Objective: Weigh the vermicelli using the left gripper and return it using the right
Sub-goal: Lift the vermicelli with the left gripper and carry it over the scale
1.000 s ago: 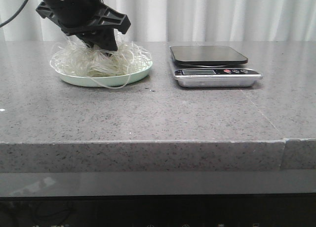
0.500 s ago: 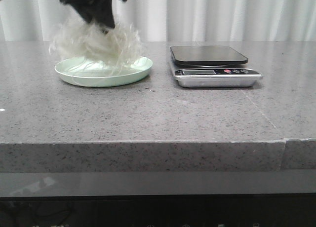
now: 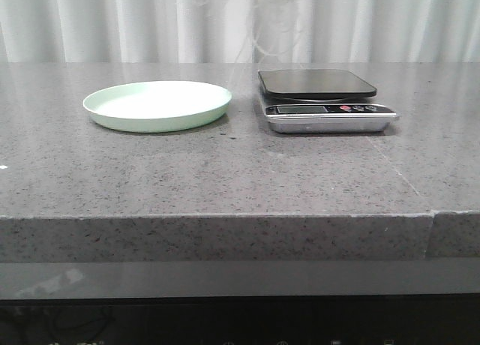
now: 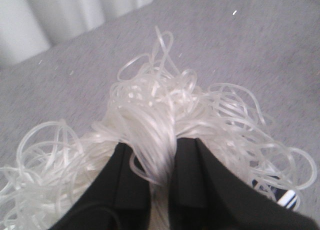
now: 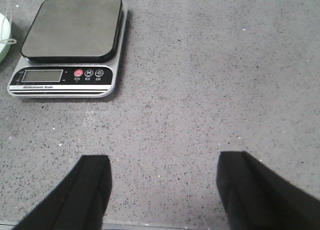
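Note:
My left gripper (image 4: pixel 161 150) is shut on the vermicelli (image 4: pixel 160 105), a loose tangle of thin translucent white strands that spreads round both black fingers. In the front view only its lowest strands (image 3: pixel 262 19) show, hanging from the top edge above the scale; the left gripper itself is out of that view. The pale green plate (image 3: pixel 157 105) lies bare on the left of the table. The kitchen scale (image 3: pixel 322 97), with a dark platform and a silver base, stands to its right. My right gripper (image 5: pixel 162 165) is open and empty over bare table, nearer than the scale (image 5: pixel 70 40).
The table is a grey speckled stone slab (image 3: pixel 240 172) with a front edge low in the front view. White curtains (image 3: pixel 112 22) hang behind it. A sliver of the green plate (image 5: pixel 3 37) shows beside the scale in the right wrist view.
My left gripper has lifted the vermicelli off the green plate and carried it up and to the right, out of the top of the front view. The plate is now bare.

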Action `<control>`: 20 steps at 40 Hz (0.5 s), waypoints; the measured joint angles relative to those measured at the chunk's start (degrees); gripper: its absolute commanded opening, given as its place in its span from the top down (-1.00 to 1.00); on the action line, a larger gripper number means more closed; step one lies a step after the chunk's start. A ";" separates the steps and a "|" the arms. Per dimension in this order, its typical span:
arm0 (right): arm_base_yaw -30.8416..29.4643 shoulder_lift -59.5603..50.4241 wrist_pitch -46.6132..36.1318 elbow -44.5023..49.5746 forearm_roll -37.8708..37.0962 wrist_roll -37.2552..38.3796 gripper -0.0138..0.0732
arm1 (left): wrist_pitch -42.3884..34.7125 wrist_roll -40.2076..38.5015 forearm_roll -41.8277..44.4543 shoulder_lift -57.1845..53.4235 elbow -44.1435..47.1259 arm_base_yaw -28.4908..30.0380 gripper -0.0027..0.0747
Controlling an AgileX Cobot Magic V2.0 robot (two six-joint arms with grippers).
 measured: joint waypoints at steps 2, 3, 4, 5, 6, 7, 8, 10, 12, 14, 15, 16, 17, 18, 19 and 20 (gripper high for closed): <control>0.00 0.00 0.00 0.00 0.00 0.00 -0.61 | -0.70 0.00 0.00 1.85 -1.61 -0.56 0.52; 0.00 0.00 0.00 0.00 0.00 0.00 -0.61 | -0.95 0.00 0.00 3.03 -2.52 -0.71 0.52; 0.00 0.00 0.00 0.00 0.00 0.00 -0.61 | -1.06 0.00 0.00 3.94 -3.21 -0.86 0.52; 0.00 0.00 0.00 0.00 0.00 0.00 -0.61 | -1.33 0.00 0.00 4.85 -3.88 -0.94 0.52; 0.00 0.00 0.00 0.00 0.00 0.00 -0.61 | -1.64 0.00 0.00 6.09 -4.87 -1.08 0.52; 0.00 0.00 0.00 0.00 0.00 0.00 -0.61 | -1.93 0.00 0.00 7.28 -5.37 -1.08 0.52; 0.00 0.00 0.00 0.00 0.00 0.00 -0.61 | -2.04 0.00 0.00 8.45 -6.01 -1.20 0.52; 0.00 0.00 0.00 0.00 0.00 0.00 -0.61 | -2.45 0.00 0.00 10.13 -6.79 -1.20 0.52; 0.00 0.00 0.00 0.00 0.00 0.00 -0.61 | -2.96 0.00 0.00 11.80 -7.25 -1.20 0.52; 0.00 0.00 0.00 0.00 0.00 0.00 -0.61 | -3.25 0.00 0.00 13.23 -7.63 -1.20 0.52; 0.00 0.00 0.00 0.00 0.00 0.00 -0.61 | -3.33 0.00 0.00 13.93 -7.63 -1.20 0.51; 0.00 0.00 0.00 0.00 0.00 0.00 -0.61 | -3.47 0.00 0.00 14.36 -7.76 -1.20 0.51; 0.00 0.00 0.00 0.00 0.00 0.00 -0.61 | -3.68 0.00 0.00 14.98 -7.75 -1.20 0.48; 0.00 0.00 0.00 0.00 0.00 0.00 -0.61 | -3.81 0.00 0.00 15.45 -7.75 -1.20 0.43; 0.00 0.00 0.00 0.00 0.00 0.00 -0.61 | -3.81 0.00 -0.11 15.79 -7.75 -1.20 0.36; 0.00 0.00 0.00 0.00 0.00 0.00 -0.61 | -3.81 0.00 -0.12 16.03 -7.75 -1.20 0.29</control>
